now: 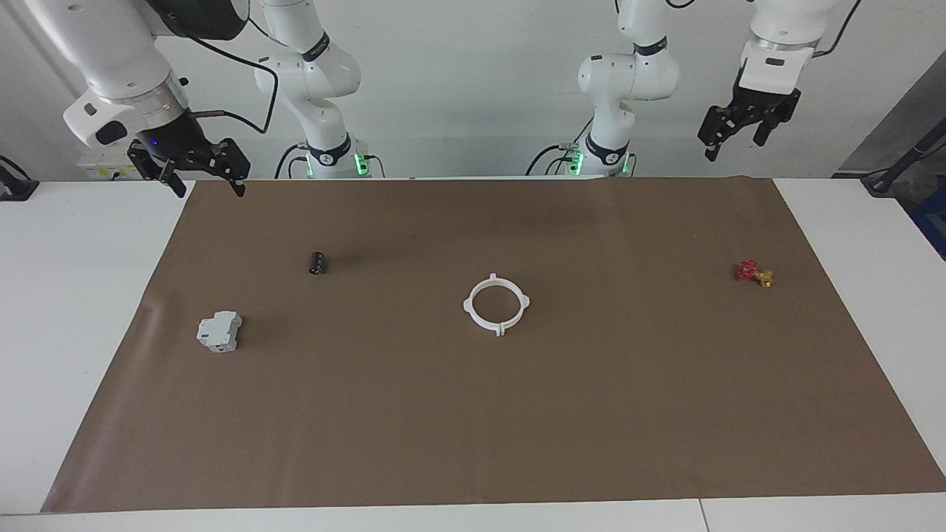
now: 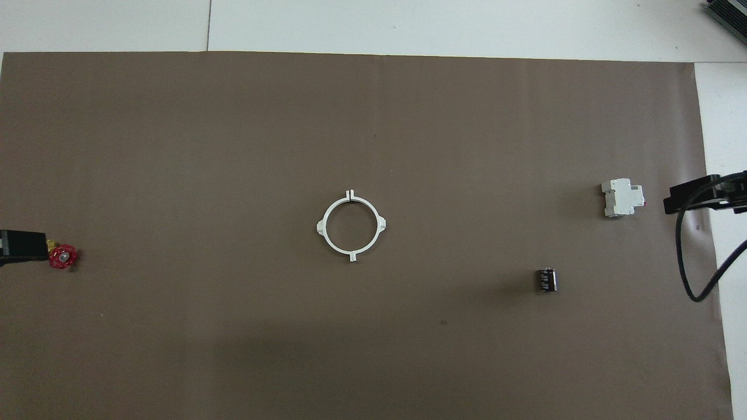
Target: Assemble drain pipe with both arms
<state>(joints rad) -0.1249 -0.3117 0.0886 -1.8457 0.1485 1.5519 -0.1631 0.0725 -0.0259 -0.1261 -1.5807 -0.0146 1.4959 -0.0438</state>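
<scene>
The drain pipe [image 1: 496,304] lies flat in the middle of the brown mat [image 1: 473,428]. Its two white half-rings sit together as one closed ring with small tabs, also seen in the overhead view [image 2: 351,225]. My right gripper [image 1: 208,181] hangs open and empty in the air over the mat's edge at the right arm's end. My left gripper [image 1: 735,144] hangs open and empty, high over the table edge at the left arm's end. Both are well away from the ring.
A grey-white boxy block [image 1: 219,330] and a small dark cylinder [image 1: 318,263] lie toward the right arm's end, the cylinder nearer to the robots. A red and yellow valve piece [image 1: 754,273] lies toward the left arm's end.
</scene>
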